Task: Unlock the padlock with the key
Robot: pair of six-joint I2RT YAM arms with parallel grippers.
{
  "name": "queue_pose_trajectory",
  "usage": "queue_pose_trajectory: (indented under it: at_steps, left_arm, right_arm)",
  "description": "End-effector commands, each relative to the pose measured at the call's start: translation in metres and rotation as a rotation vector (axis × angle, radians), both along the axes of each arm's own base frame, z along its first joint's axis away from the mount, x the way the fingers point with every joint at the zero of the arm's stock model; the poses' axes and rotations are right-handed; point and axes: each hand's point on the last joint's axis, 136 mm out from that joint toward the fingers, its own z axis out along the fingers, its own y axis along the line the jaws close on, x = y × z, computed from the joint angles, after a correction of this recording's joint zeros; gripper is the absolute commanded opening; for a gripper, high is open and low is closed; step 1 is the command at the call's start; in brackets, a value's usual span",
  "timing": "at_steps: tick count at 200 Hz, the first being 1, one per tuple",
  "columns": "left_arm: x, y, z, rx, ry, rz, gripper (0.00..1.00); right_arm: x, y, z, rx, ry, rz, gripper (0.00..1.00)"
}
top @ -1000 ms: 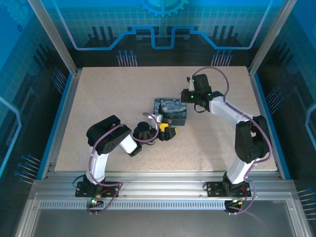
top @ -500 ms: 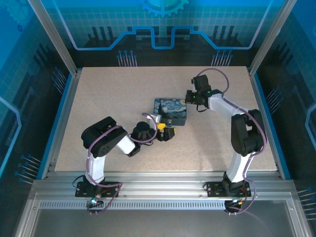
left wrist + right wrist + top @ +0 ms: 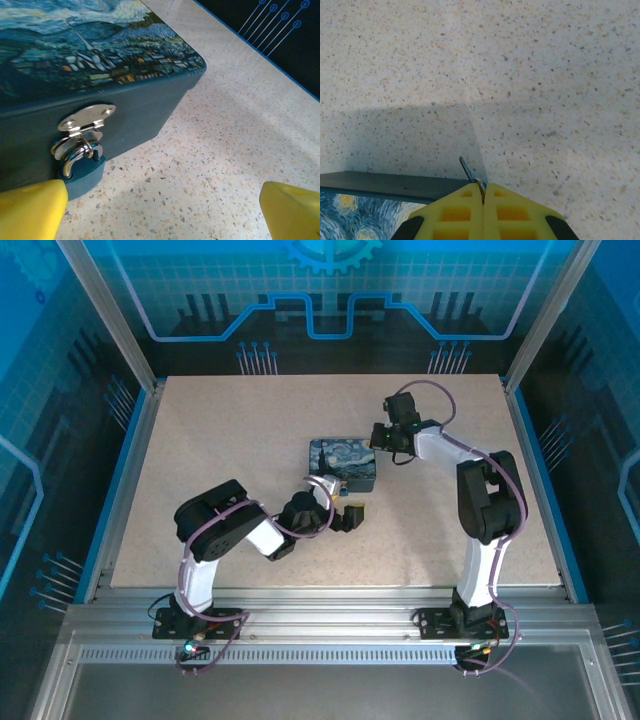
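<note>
Padlock (image 3: 82, 170): blue-grey body, silver shackle looped through the ring under the hasp (image 3: 86, 117) on the box's front wall; bottom edge down on the worktop, body slightly tilted.
Box (image 3: 343, 466): dark blue, starry-night print on top, lid down, near the middle of the worktop (image 3: 230, 430).
Key (image 3: 466, 170): thin dark sliver, near end pinched in the right gripper, blade poking forward and to the left over shadowed worktop just past the box's edge.
Left gripper (image 3: 350, 517): low over the worktop just in front of the box, facing the hasp side; jaws wide, nothing between them.
Left yellow pads (image 3: 30, 210): one in each lower corner of the wrist view; the left-hand one just beside the padlock, contact impossible to tell.
Right gripper (image 3: 483, 192): at the far right corner of the box in the top view, well apart from the padlock; jaws closed down on the key, yellow pads pressed together.
</note>
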Motion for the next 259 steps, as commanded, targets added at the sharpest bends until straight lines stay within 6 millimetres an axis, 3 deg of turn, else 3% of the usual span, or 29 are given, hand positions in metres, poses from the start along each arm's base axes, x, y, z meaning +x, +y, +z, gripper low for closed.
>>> queue_pose_trajectory:
  at_steps: [1, 68, 133, 170, 233, 259]
  left_arm:
    - [0.007, -0.012, 0.001, 0.027, -0.059, -0.015, 0.99]
    - [0.011, -0.015, 0.010, -0.012, -0.099, -0.013, 0.99]
    - [0.019, 0.024, 0.010, -0.013, -0.092, 0.205, 0.99]
    - [0.014, 0.024, 0.010, -0.024, -0.092, 0.174, 0.99]
    - [0.021, 0.030, 0.010, -0.169, 0.034, 0.186, 0.99]
    - [0.023, 0.036, 0.008, -0.138, 0.050, 0.220, 0.98]
  right_arm:
    - [-0.009, 0.027, -0.016, 0.043, 0.055, 0.058, 0.00]
    - [-0.021, 0.046, -0.017, 0.074, 0.050, 0.096, 0.00]
    - [-0.029, 0.048, -0.016, 0.074, 0.047, 0.096, 0.00]
    - [-0.030, 0.052, -0.012, 0.090, 0.038, 0.104, 0.00]
    - [-0.035, 0.058, -0.012, 0.099, 0.033, 0.113, 0.00]
    - [-0.035, 0.059, -0.012, 0.099, 0.032, 0.116, 0.00]
